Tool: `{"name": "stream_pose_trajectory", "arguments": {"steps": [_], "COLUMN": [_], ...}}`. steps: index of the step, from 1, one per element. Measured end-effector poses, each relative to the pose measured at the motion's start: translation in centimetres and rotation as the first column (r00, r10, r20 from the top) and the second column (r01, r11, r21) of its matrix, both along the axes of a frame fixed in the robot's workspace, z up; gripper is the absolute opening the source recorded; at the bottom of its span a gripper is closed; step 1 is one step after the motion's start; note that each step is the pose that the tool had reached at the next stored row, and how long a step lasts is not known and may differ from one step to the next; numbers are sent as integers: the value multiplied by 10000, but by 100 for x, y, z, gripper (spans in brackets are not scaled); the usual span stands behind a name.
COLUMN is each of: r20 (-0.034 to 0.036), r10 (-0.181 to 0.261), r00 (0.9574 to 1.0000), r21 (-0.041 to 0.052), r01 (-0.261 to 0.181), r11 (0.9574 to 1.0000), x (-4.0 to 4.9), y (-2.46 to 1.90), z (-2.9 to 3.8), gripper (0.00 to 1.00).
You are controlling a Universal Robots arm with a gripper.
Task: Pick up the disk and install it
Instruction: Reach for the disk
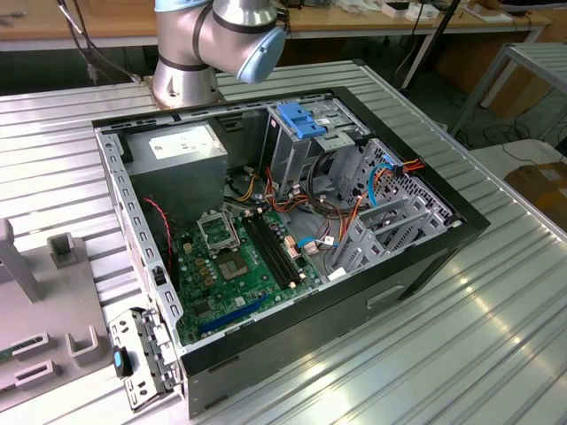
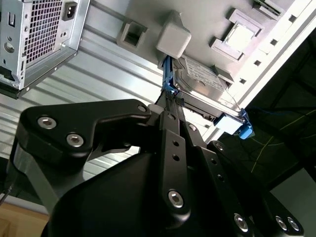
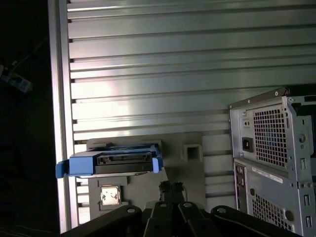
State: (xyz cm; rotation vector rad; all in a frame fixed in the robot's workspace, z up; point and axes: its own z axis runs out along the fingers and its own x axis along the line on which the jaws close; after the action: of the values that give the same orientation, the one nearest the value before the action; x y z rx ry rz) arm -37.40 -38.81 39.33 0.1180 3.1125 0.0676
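closed hand (image 3: 170, 186) hangs near the disk (image 3: 116, 164) on a grey holder (image 3: 140, 183).

robot arm (image 1: 213, 35): 1 | pincer (image 3: 171, 186): 1 | disk (image 3: 113, 164) with blue side rails: 1 | open computer case (image 1: 425, 257): 1 | motherboard (image 1: 235, 274) inside it: 1 | power supply (image 1: 173, 150) box: 1 | blue bracket (image 1: 306, 119) on the drive cage: 1 | grey holder plate (image 1: 44, 310): 1 | square silvery chip (image 3: 110, 195) on that plate: 1 | ribbed metal tabletop (image 1: 461, 354): 1
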Motion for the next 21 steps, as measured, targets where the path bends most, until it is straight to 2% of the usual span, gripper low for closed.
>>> {"name": "stream_pose_trajectory", "arguments": {"steps": [6, 10, 14, 15, 16, 18, 21], "r20": [1, 1, 1, 0, 0, -1, -1], "r10": [0, 0, 0, 0, 0, -1, -1], "r00": [10000, 10000, 10000, 10000, 10000, 10000, 10000], "r21": [0, 0, 1, 0, 0, 0, 0], "r01": [0, 0, 0, 0, 0, 1, 1], "r11": [10000, 10000, 10000, 10000, 10000, 10000, 10000], "x": [-73, -198, -421, -499, -642, -760, -825], "y": [5, 8, 11, 10, 10, 11, 10], "z": [0, 0, 0, 0, 0, 1, 0], "gripper": [11, 11, 11, 11, 11, 11, 11]}}
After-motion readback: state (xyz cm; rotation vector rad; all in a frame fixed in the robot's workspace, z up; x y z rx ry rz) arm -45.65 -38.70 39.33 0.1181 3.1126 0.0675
